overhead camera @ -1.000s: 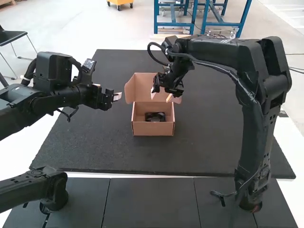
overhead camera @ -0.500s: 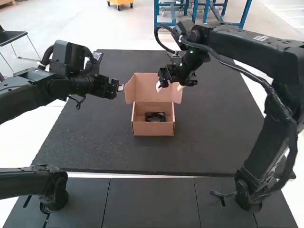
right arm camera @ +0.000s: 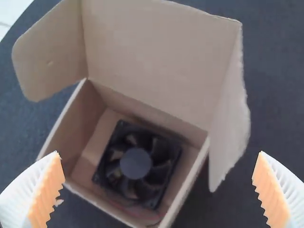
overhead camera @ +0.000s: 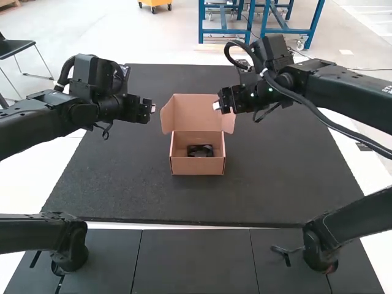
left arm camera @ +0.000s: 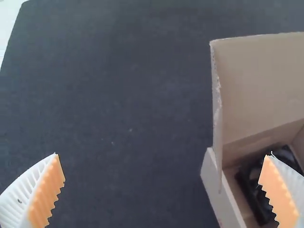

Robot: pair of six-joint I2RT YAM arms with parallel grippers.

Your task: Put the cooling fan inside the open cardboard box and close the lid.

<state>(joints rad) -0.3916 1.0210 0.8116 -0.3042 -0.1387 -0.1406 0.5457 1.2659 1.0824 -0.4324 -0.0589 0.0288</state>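
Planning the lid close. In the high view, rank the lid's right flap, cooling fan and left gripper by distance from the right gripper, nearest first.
1. lid's right flap, beside the right gripper.
2. cooling fan, down inside the box.
3. left gripper, past the lid's left edge.

The box (right arm camera: 76, 121) sat open on the mat (right arm camera: 278, 71), its lid (right arm camera: 152, 61) upright with a flap (right arm camera: 230, 123) at each side. The fan (right arm camera: 137, 164) lay flat on the box's floor. The gripper (right arm camera: 156, 187) hung above, fingers (right arm camera: 45, 190) spread wide.
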